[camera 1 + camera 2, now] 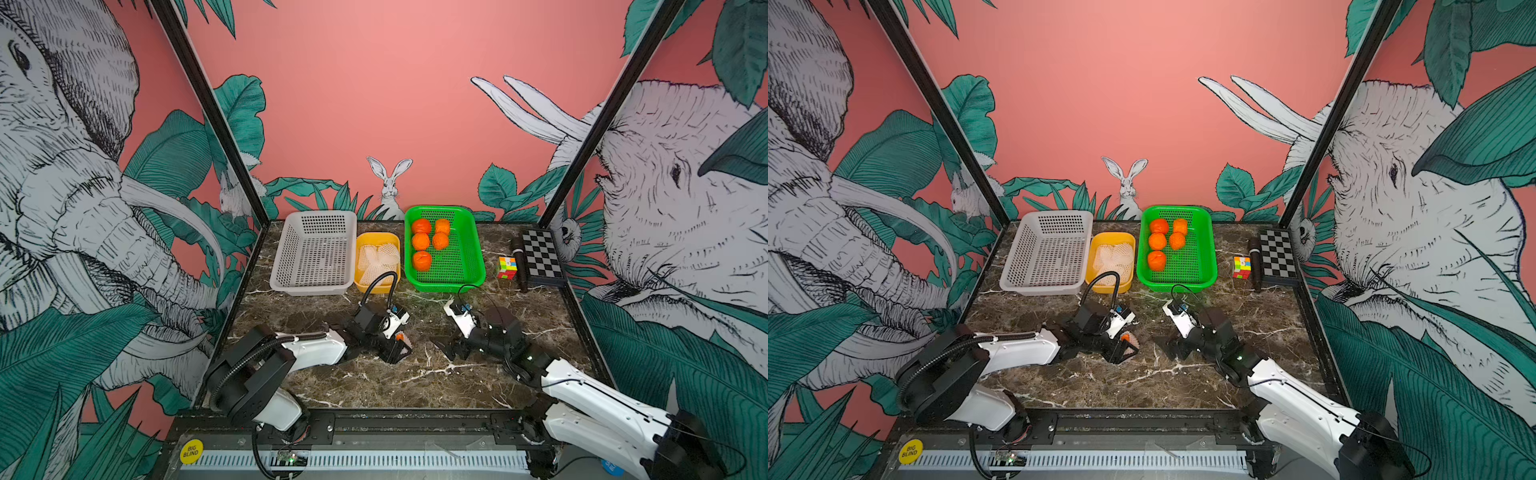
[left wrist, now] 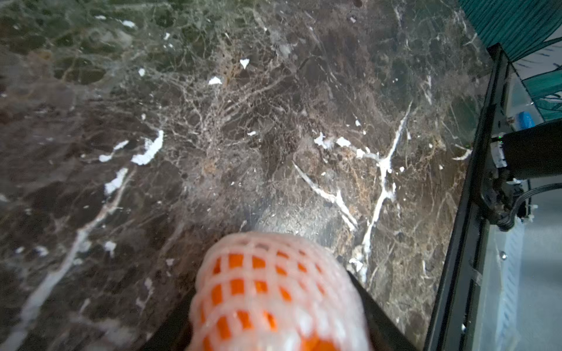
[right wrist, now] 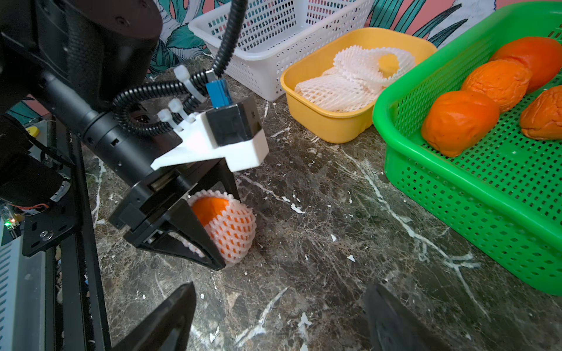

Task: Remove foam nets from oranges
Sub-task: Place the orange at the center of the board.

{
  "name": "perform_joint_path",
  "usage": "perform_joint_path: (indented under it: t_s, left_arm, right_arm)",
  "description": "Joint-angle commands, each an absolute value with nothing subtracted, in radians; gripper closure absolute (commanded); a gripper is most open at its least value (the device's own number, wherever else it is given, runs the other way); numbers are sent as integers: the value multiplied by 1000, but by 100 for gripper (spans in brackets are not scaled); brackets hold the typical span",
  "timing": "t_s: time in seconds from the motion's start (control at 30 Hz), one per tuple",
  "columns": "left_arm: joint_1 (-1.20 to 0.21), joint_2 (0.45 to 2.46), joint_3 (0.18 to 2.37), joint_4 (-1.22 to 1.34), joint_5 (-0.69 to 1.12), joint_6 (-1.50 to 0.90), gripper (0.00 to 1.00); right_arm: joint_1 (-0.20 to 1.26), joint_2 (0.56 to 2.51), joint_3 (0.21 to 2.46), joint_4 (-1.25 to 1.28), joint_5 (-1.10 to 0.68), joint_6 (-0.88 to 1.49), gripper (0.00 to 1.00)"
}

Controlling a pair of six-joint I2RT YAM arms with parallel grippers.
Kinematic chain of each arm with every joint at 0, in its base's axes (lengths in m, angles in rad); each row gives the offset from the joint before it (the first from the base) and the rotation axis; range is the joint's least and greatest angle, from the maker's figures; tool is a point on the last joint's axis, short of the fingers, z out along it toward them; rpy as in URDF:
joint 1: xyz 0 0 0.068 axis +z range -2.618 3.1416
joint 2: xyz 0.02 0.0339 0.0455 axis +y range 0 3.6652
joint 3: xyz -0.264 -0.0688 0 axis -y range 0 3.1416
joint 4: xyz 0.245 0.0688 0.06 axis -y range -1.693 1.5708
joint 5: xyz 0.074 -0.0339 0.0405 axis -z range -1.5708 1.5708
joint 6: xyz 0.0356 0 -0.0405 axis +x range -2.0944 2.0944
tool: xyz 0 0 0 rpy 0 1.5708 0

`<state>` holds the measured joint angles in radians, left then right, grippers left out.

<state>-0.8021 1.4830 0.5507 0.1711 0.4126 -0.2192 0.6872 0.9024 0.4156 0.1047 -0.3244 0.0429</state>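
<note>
"BIG BLIND" on the round yellow sticker (image 1: pixel 191 451)

Left pincer (image 3: pixel 226 231): I am showing two black triangular fingers (image 3: pixel 182 218) on a black block. Just behind it, a white angular bracket (image 3: pixel 209 149) is carrying a black box camera (image 3: pixel 232 124) with a blue plug (image 3: pixel 218 92). A black ribbed hose (image 3: pixel 143 89) is looping back from the plug, and white cable ties (image 3: pixel 165 117) are binding it. Right pincer (image 3: pixel 279 304): black pointed fingers again. Farther back, smooth white shells (image 1: pixel 316 349) are covering my forearms between round black joints (image 1: pixel 249 374); a small green light (image 1: pixel 529 357) is glowing behind the right pincer.
</note>
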Motion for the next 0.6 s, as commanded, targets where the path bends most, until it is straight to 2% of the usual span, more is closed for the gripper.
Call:
perform_joint_path:
  t_s: [0.0, 0.27, 0.43, 0.47, 0.57]
  left_arm:
    - [-807, 1469, 530, 204, 377, -212, 32]
    - [-809, 1430, 515, 171, 334, -194, 17]
    - [-809, 1401, 518, 144, 321, -186, 6]
    - [-809, 1393, 522, 133, 320, -184, 1]
    - [-809, 1363, 533, 104, 316, -175, 1]
  right_arm:
    - [692, 903, 407, 150, -307, 28, 13]
    - [692, 927, 416, 158, -307, 25, 13]
    - [692, 920, 420, 141, -304, 18, 12]
    - [692, 917, 420, 137, -302, 16, 11]
    - [692, 910, 419, 137, -303, 13, 10]
